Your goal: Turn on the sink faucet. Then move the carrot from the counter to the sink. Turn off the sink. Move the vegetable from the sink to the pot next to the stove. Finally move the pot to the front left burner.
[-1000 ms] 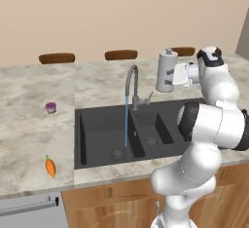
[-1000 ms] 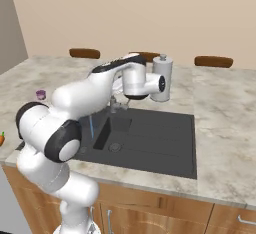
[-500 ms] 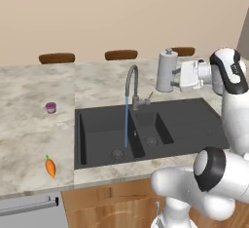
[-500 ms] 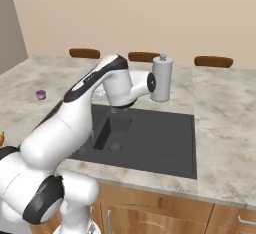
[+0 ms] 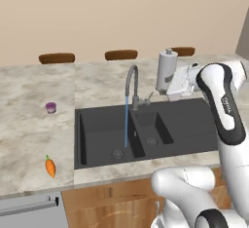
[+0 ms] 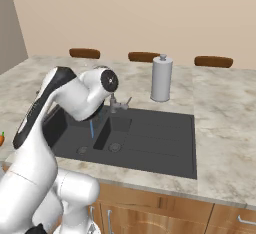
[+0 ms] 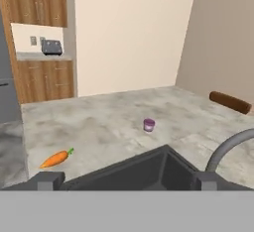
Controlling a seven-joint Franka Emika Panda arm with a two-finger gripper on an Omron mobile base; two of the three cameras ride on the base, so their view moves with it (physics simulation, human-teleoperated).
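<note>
The sink faucet (image 5: pixel 130 83) stands behind the dark double-basin sink (image 5: pixel 99 146), and a thin blue stream runs from its spout into the large left bowl. Its lever (image 6: pixel 121 106) sticks out at the base. My gripper (image 5: pixel 169 93) hovers just right of the faucet, in front of the paper-towel roll, pointing left over the sink. It is open, with the fingertips (image 7: pixel 49 180) wide apart and nothing between them. The carrot (image 5: pixel 50 166) lies on the counter (image 5: pixel 29 139) near its front edge, left of the sink. The carrot (image 7: pixel 55 159) also lies beyond the sink corner, and its tip (image 6: pixel 1 138) peeks in at the picture's left edge.
A small purple cup (image 5: pixel 50 107) stands on the counter behind the carrot. A white paper-towel roll (image 5: pixel 166 70) stands behind the sink's right bowl, close to my hand. Brown chair backs (image 5: pixel 120 54) line the counter's far edge. A dishwasher front (image 5: pixel 29 207) sits under the counter.
The arm has swung and unfolded, its elbow sinking and turning toward the right. The hand sank slightly beside the paper-towel roll. Water keeps running; the carrot has not moved.
</note>
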